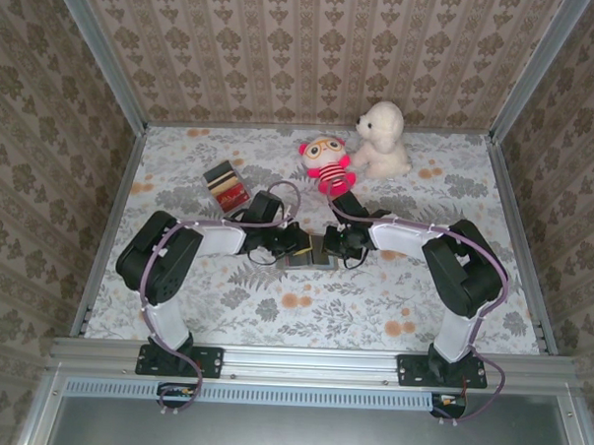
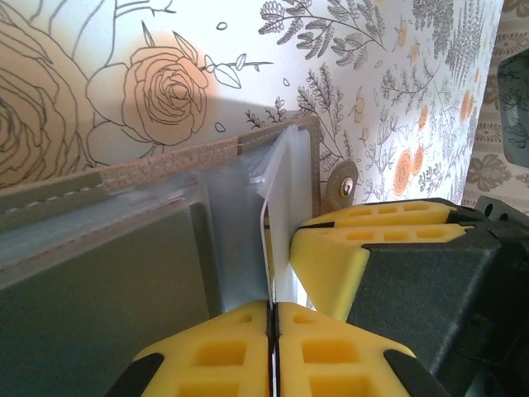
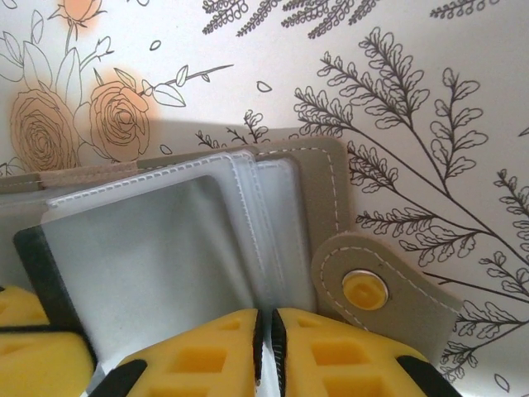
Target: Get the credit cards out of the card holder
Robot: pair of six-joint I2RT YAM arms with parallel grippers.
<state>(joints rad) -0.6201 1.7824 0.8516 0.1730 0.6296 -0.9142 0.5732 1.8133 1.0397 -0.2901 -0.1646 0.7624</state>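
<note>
Grey card holder open; credit cards apart

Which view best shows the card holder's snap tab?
Right wrist: the tab of the grey fabric card holder, with its yellow snap, is close and whole. Left wrist shows the tab smaller, partly hidden. Top external: too small to tell.

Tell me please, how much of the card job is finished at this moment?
Done: a few cards lie on the table, apart from the card holder, which is open. In hand: the left gripper and right gripper each pinch its clear sleeves. To do: a grey card seems to sit in a sleeve.
</note>
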